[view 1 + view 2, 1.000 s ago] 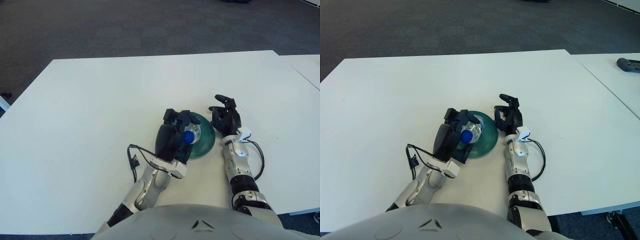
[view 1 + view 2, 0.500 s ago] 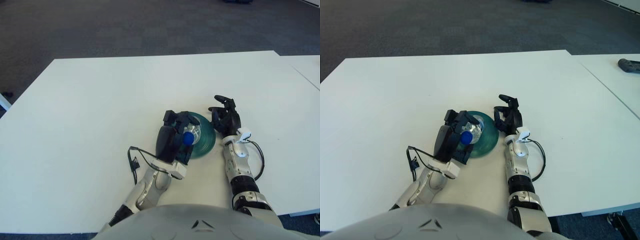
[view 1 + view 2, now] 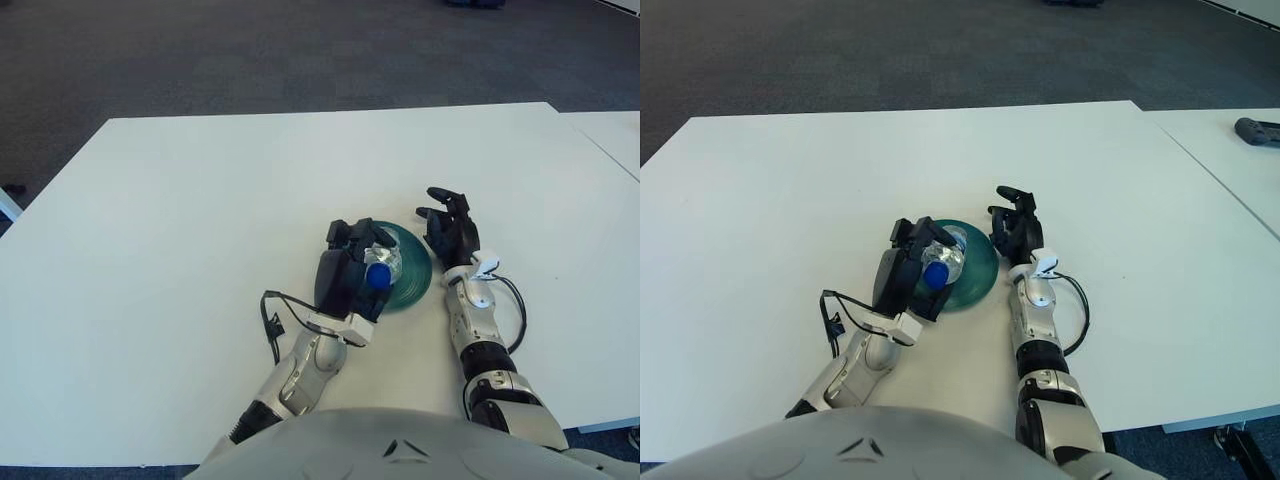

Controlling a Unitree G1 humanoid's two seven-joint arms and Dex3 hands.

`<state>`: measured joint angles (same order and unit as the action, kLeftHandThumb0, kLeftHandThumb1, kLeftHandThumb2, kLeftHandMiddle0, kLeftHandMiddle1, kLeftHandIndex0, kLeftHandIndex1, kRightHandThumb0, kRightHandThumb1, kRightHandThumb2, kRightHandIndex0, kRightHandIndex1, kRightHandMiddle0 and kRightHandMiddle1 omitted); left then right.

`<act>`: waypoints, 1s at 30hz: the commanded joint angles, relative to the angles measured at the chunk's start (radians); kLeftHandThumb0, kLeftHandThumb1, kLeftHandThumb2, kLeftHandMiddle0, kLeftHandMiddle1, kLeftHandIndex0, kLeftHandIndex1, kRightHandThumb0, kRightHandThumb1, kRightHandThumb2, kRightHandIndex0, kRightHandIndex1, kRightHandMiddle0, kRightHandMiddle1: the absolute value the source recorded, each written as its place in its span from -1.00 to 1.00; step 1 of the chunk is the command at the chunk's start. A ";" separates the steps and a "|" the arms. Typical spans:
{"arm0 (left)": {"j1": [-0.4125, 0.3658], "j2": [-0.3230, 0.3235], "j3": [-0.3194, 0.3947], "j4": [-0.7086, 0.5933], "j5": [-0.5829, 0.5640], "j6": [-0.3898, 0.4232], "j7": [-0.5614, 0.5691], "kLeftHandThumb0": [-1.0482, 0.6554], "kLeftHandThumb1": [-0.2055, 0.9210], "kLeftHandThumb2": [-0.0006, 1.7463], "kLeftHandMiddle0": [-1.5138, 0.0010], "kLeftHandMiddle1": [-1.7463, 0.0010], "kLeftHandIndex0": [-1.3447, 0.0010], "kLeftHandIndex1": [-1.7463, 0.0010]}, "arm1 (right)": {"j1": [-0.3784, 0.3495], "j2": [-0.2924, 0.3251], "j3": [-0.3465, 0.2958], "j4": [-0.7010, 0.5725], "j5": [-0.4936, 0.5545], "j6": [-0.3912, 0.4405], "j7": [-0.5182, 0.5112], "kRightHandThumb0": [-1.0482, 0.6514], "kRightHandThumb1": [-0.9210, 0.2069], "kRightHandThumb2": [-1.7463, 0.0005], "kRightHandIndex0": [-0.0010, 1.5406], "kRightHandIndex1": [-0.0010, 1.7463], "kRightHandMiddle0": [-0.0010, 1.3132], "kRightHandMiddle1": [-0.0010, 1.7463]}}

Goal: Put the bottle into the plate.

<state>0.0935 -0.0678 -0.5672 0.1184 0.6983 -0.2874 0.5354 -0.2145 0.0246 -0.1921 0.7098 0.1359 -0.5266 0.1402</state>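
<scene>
A small clear bottle with a blue cap (image 3: 379, 270) is held in my left hand (image 3: 352, 268), whose black fingers are curled around it. The hand holds the bottle over the near left part of a dark green plate (image 3: 412, 278) on the white table (image 3: 200, 220). The bottle also shows in the right eye view (image 3: 938, 267) above the plate (image 3: 978, 275). My right hand (image 3: 447, 232) rests on the table just right of the plate's rim, fingers spread and holding nothing.
A black cable (image 3: 272, 322) loops off my left forearm onto the table. A second white table (image 3: 1230, 160) stands to the right with a dark object (image 3: 1257, 130) on it. Dark carpet lies beyond the far edge.
My left hand has barely moved with the bottle, still over the plate. My right hand has barely moved.
</scene>
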 commanded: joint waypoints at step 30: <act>0.015 0.007 0.015 0.087 -0.103 -0.018 -0.085 -0.88 0.99 -0.25 0.71 0.16 0.99 -0.11 | 0.118 -0.017 -0.043 0.173 0.031 0.007 0.047 -0.48 -1.00 0.16 -0.52 0.14 -0.95 0.33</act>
<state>0.1034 -0.0693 -0.5537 0.1528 0.5871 -0.3211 0.4601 -0.2288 0.0033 -0.2117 0.7353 0.1598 -0.5356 0.2012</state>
